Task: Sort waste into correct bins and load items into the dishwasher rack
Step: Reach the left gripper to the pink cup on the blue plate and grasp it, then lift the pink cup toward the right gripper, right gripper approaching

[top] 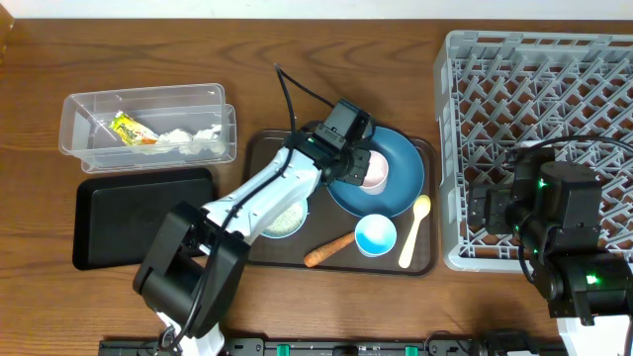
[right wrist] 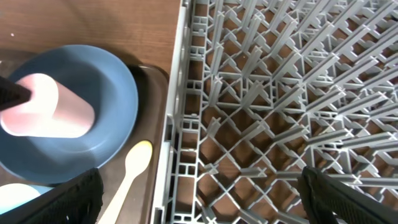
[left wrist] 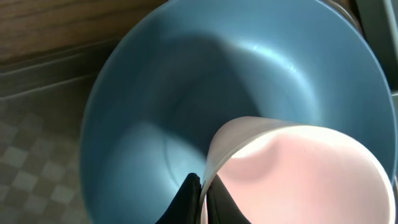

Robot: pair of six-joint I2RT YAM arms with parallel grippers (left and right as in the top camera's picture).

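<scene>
The pink-lined cup (top: 374,172) is sitting on the dark-blue plate (top: 401,193), in the far right part of the brown serving tray (top: 287,259). Whether it is standing square or tipped I cannot tell. The left gripper (top: 354,168) is pinching its rim, one finger inside and one outside, pressed together on the thin wall.

A rim pinch on something this smooth is likely to slip or swing. The lift probably wants to go straight up and slowly until it clears the plate's raised edge, then travel right to the dishwasher rack (top: 534,99).

The cup is round, glossy and thin-walled, and the plate is shallow and shiny. The rack is a stiff light-grey lattice. The right gripper (right wrist: 199,199) is hanging over the rack with its fingers spread wide, holding nothing.
</scene>
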